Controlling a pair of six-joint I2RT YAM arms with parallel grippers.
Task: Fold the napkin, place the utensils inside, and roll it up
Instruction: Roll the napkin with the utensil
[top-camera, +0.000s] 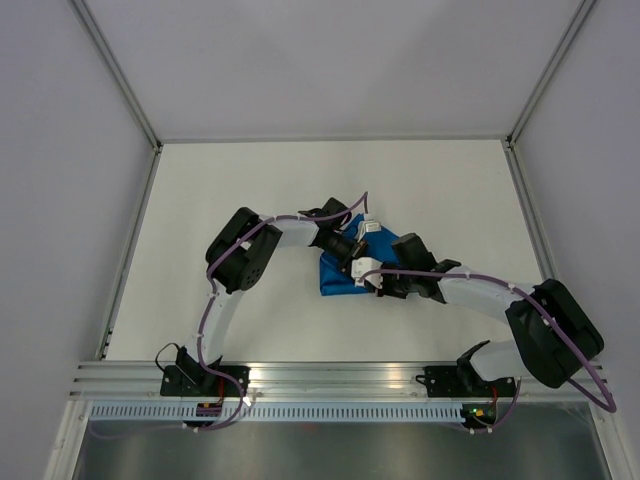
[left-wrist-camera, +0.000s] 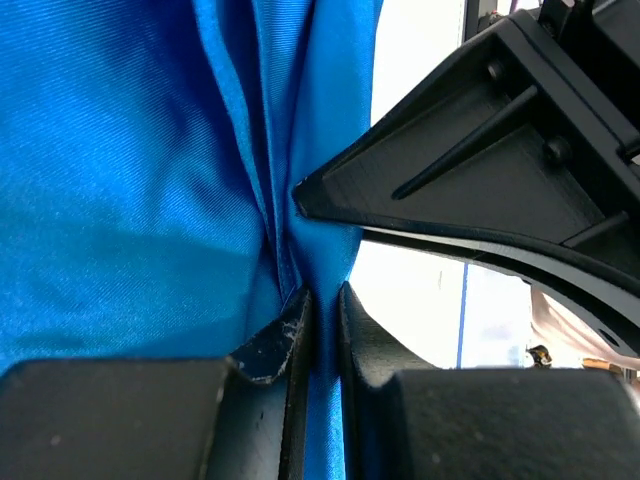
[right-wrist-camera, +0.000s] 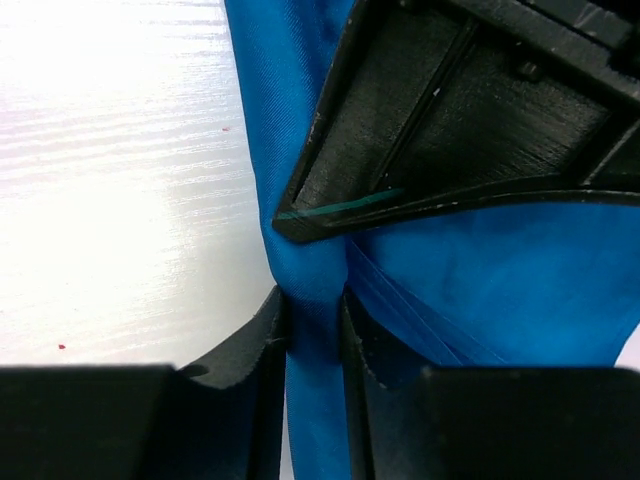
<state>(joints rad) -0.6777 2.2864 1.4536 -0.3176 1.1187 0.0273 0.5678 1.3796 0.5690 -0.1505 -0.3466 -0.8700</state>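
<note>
**Clerk:** Nearest entry first. What do your pincers hold?

**Arm:** Item 1, left pincer (left-wrist-camera: 320, 300): closed on a bunched ridge of the napkin (left-wrist-camera: 120, 200), with the cloth squeezed between both fingers. Item 2, right pincer (right-wrist-camera: 313, 300): likewise clamped on a pleat of the same blue cloth, one finger on either side of it. The two meet nose to nose. Each wrist camera shows the other's black finger just beyond its own.

**Clerk:** Why so close together?

**Arm:** My judgement is that both pinch one gathered edge so it can be carried as a single line. That would suit a fold or the start of the roll, and I cannot tell which. If either grip slipped, the pleat would likely spring open.

**Clerk:** Location of the napkin?

**Arm:** Item 3: middle of the white table (top-camera: 420, 190), between my two wrists. It is spread mostly flat, with its near edge folded over. From above, my arms cover a good part of it.

**Clerk:** The knife?

**Arm:** Item 4: not seen in any view. It may lie inside the cloth or under an arm, but I cannot say.

**Clerk:** Beyond that?

**Arm:** Item 5: the tabletop runs on to the pale enclosure walls (top-camera: 320, 60).
</note>
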